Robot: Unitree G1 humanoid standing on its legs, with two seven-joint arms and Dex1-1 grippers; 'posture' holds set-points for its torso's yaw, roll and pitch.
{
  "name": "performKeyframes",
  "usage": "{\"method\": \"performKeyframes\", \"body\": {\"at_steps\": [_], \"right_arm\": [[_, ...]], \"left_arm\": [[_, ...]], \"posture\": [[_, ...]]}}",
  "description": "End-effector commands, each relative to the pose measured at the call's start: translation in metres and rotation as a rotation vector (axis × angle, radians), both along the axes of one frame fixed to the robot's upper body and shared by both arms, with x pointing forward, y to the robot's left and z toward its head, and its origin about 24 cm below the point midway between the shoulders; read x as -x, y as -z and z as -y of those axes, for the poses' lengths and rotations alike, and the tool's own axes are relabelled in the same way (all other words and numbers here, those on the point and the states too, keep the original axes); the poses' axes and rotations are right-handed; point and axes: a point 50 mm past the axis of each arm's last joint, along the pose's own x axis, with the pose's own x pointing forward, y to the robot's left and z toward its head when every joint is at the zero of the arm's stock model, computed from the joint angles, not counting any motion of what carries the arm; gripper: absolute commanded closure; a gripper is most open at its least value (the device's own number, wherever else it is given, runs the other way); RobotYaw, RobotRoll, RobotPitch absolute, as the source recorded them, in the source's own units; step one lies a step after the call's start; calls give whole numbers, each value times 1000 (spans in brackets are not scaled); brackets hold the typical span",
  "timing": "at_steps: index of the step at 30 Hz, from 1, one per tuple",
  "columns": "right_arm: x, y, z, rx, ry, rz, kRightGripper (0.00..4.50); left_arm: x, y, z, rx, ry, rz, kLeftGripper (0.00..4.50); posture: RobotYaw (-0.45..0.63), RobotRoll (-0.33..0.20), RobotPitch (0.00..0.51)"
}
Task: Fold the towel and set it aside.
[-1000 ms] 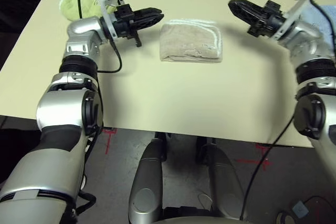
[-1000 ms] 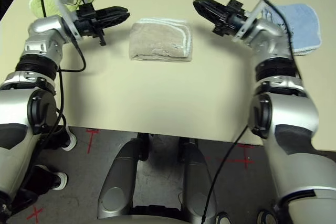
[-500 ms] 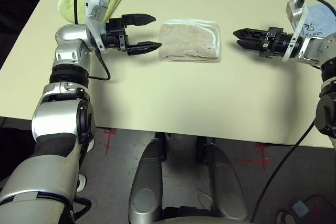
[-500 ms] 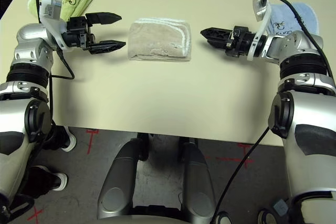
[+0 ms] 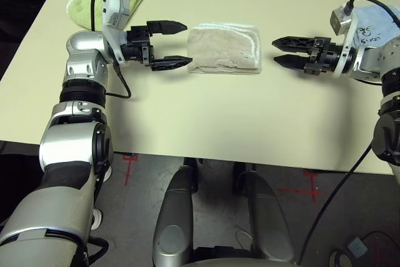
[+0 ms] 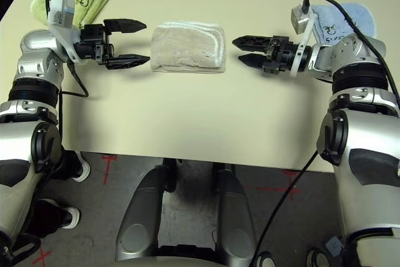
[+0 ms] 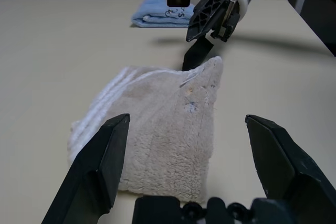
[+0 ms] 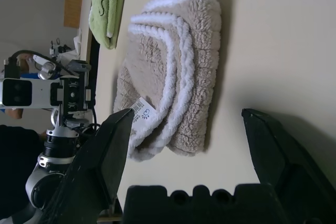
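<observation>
The towel (image 5: 225, 48), beige terry cloth with white stitched edging, lies folded into a small rectangle at the middle of the cream table (image 5: 206, 117). A white tag shows at its folded edge (image 8: 140, 107). My left gripper (image 5: 178, 45) is open just off the towel's left end, fingertips level with it and pointing at it. My right gripper (image 5: 276, 52) is open a short gap off the towel's right end, also pointing at it. Both hold nothing. In the left wrist view the towel (image 7: 163, 129) lies between and just beyond my fingers.
A light-green folded towel (image 5: 81, 4) lies at the far left behind my left wrist. A light-blue folded towel (image 6: 350, 17) lies at the far right behind my right wrist. The table's front edge (image 5: 206, 157) runs close below.
The right gripper has swung down from a raised, angled pose to flank the towel's right end, and both grippers have opened wide. The towel has not moved.
</observation>
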Motion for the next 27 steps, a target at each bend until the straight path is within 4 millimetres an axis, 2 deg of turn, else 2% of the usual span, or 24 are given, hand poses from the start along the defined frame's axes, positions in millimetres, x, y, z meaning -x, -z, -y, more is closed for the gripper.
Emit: {"method": "performKeyframes", "body": {"at_steps": [1,9,12,14,16,20,27], "right_arm": [[-2,34,-28,24,-35,-144,0],[-8,33,-70,-1,-78,-149,0],[-9,28,-76,-15,-91,-135,0],[-10,25,-73,-6,-84,-111,0],[-13,18,-62,11,-46,-27,0],[-16,6,-42,10,32,15,0],[-14,4,-34,43,27,54,0]], "left_arm": [[1,3,1,-14,15,-5,36],[1,4,7,-10,29,-2,36],[1,4,7,-10,30,-1,36],[2,3,6,-10,29,0,36],[2,3,5,-1,18,0,36],[2,2,5,21,4,-10,36],[1,4,9,15,9,-14,36]], "posture": [[144,0,373],[162,0,376],[162,0,375],[159,0,374],[159,0,374],[132,0,365],[133,0,365]]}}
